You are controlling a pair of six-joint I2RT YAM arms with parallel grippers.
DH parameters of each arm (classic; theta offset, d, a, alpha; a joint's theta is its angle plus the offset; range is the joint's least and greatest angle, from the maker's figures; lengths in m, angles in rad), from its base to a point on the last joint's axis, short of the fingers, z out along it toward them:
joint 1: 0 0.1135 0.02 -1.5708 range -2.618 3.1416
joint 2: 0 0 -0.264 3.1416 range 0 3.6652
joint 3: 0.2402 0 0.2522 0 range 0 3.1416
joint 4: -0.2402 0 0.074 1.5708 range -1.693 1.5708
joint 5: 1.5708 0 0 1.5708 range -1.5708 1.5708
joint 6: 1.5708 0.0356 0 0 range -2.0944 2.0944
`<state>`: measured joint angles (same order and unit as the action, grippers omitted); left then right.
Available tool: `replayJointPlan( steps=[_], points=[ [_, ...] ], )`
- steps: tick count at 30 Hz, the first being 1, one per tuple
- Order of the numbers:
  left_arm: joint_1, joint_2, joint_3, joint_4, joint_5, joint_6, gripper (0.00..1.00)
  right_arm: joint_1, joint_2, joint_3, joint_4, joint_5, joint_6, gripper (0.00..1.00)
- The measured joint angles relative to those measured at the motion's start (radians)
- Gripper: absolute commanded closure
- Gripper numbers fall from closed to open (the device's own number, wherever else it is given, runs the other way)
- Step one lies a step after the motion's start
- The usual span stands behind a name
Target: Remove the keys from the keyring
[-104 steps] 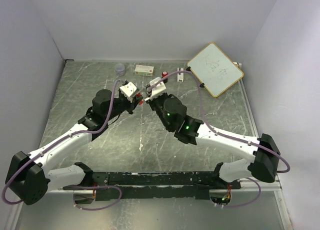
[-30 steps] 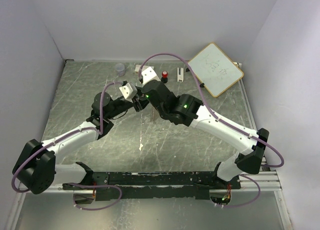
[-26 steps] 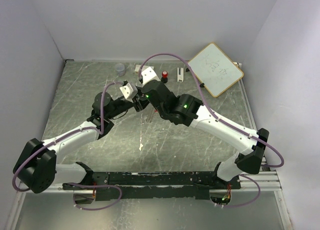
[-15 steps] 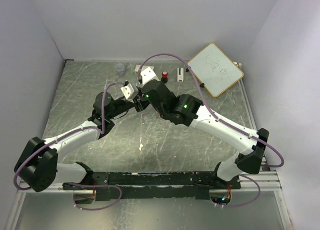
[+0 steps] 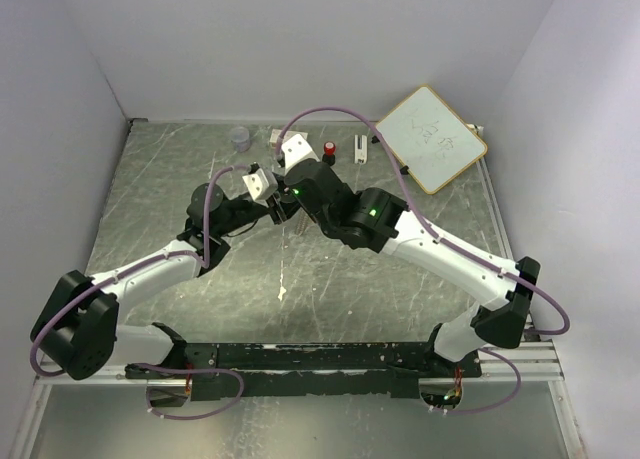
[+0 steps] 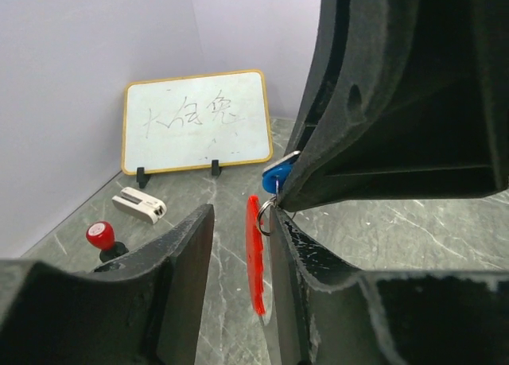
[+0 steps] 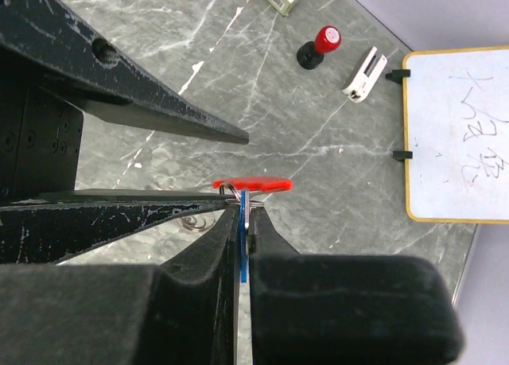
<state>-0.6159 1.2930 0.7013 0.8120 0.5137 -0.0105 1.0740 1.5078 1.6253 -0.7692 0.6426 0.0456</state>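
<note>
The right gripper (image 7: 242, 222), clenched on the blue-headed key (image 6: 278, 169), hangs the red strip (image 6: 254, 258) 12-to-6 o'clock inside the released left gripper (image 6: 241, 215).

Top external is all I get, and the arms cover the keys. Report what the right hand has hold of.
Observer: The right hand is shut on the blue-headed key, which the right wrist view shows edge-on between its fingers.
Operator: Now give me the left hand.
Observer: The left hand is open. The red strip sits in the gap between its fingers.
Operator: Say where the ring is.
Observer: A small silver keyring shows at the top of the red strip, just under the blue-headed key.
</note>
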Motion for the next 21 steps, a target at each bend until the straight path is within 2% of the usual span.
replayJointPlan(
  steps=[10, 21],
  points=[
    [0.002, 0.022, 0.000, 0.060, 0.056, -0.036, 0.91, 0.002, -0.005, 0.000, 0.001, 0.001, -0.001, 1.00],
    [0.002, 0.021, 0.000, 0.056, 0.008, -0.054, 0.93, 0.003, -0.018, -0.024, 0.020, 0.041, 0.000, 1.00]
  ],
)
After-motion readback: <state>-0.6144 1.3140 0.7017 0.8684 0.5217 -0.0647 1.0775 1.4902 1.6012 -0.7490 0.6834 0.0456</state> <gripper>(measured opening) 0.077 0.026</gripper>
